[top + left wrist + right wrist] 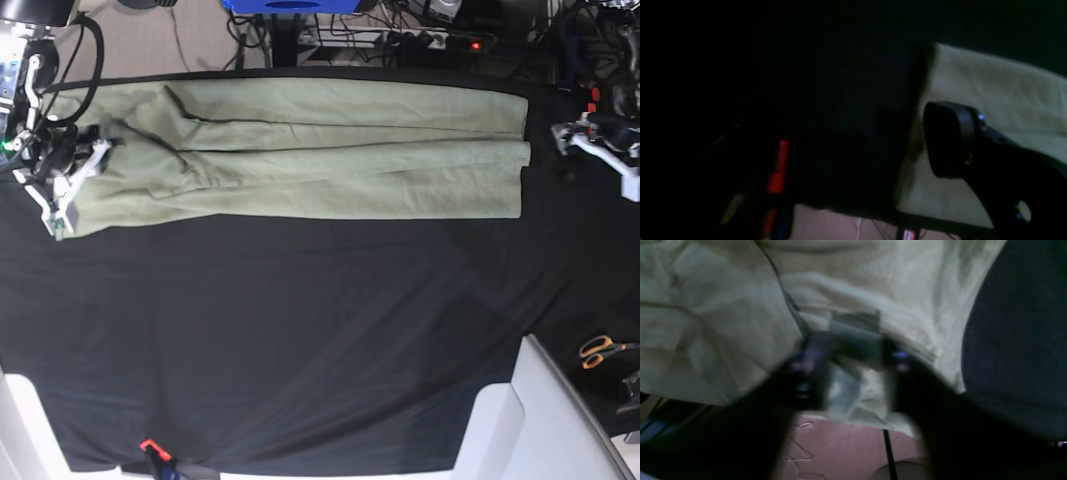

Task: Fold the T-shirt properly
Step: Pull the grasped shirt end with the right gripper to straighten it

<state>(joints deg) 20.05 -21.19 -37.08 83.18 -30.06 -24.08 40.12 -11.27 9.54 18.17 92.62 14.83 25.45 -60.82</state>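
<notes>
Black cloth covers the table (300,330), bare along its near half; scissors (598,350) lie at the near corner. Farther back, the T-shirt (330,150) lies folded into a long band. At its end, the right claw (62,175) is seen half-parted over bunched cloth; a hold cannot be confirmed. The left claw (600,140) is seen spread, empty, beside the other end. A crosswise fold is judged next; both ends need gripping. Cables are noted beyond.

Dim, murky left wrist view, motion-blurred right wrist view, evenly lit, sharp base view
</notes>
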